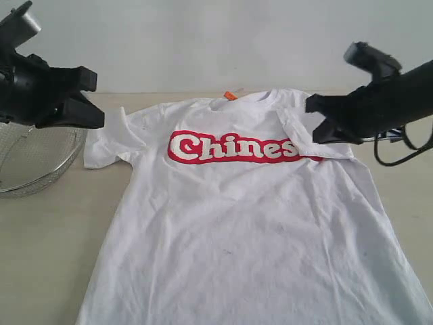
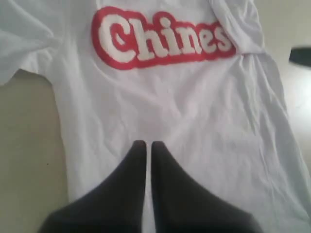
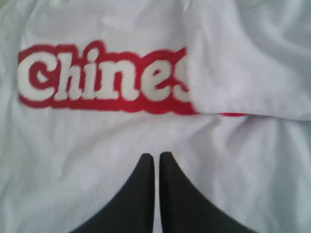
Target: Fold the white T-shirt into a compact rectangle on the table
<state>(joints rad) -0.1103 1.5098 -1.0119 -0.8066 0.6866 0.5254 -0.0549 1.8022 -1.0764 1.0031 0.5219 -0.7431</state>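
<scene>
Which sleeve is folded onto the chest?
The folded sleeve near the right claw: it covers the end of the red lettering; the other sleeve lies spread beside the mesh bowl.

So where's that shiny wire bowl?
In the exterior view the wire mesh bowl sits on the table at the far left, beside the white T-shirt's spread-out sleeve.
</scene>
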